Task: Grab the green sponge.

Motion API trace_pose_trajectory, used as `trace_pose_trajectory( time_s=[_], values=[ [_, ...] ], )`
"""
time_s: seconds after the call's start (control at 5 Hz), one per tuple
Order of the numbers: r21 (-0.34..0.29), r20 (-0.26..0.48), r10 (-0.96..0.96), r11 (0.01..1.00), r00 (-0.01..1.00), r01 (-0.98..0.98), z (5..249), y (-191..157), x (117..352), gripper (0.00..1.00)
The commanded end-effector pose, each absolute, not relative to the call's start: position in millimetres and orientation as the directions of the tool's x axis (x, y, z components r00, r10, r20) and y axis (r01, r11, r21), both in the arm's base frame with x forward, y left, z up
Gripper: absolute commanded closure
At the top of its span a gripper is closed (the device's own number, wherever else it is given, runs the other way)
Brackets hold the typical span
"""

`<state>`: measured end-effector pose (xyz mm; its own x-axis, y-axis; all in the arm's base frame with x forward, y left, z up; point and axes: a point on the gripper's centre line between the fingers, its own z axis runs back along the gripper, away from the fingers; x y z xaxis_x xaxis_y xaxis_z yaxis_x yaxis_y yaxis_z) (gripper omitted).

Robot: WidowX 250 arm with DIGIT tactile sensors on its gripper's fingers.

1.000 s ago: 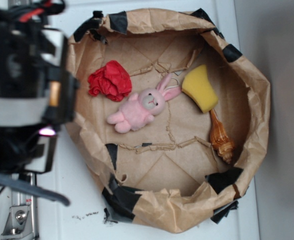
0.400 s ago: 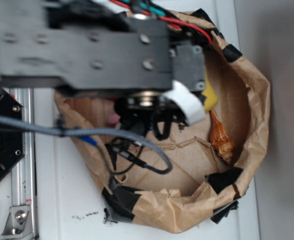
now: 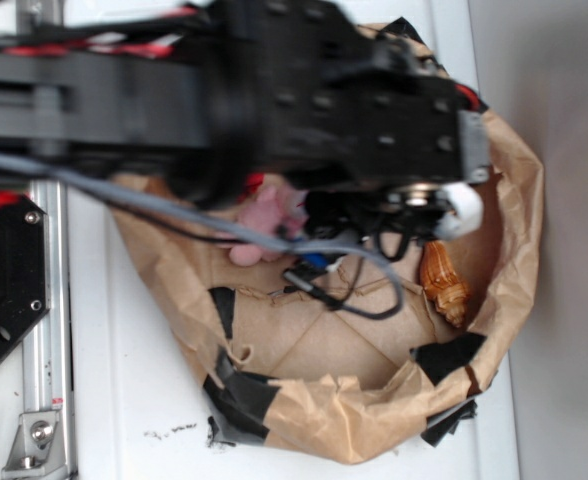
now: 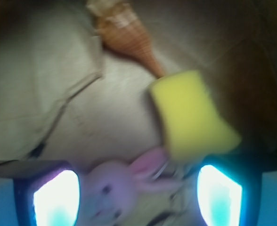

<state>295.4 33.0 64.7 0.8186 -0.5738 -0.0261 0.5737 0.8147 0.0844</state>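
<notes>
The robot arm [image 3: 274,100] spans the upper part of the exterior view and covers about the upper half of the brown paper basin [image 3: 504,270] below it. A grey cable [image 3: 174,215] runs from the arm across the basin floor.

In the wrist view, the green sponge [image 4: 192,113], yellow in colour, lies on the basin floor just ahead of the gripper [image 4: 138,193], offset toward the fingertip [image 4: 218,195] on the image right. It is hidden by the arm in the exterior view. The two fingertips stand well apart at the bottom corners of the wrist view, holding nothing.

The pink plush bunny [image 4: 112,188] lies between the fingertips, one ear reaching the sponge's near edge. The brown spiral seashell [image 4: 129,35] lies beyond the sponge, its narrow tip at the sponge's far edge.
</notes>
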Motion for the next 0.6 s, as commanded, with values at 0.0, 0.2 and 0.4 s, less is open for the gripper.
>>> trace_pose_trajectory(
  time_s=[0.0,0.2,0.4],
  values=[
    [0.117,-0.059,-0.564,0.816,0.824,0.567,50.5,54.6,331.9,0.0],
    [0.13,-0.153,-0.552,0.811,0.82,0.57,34.4,49.6,335.7,0.0],
    [0.111,-0.183,-0.519,0.833,0.835,0.542,28.1,48.0,333.5,1.0]
  ],
)
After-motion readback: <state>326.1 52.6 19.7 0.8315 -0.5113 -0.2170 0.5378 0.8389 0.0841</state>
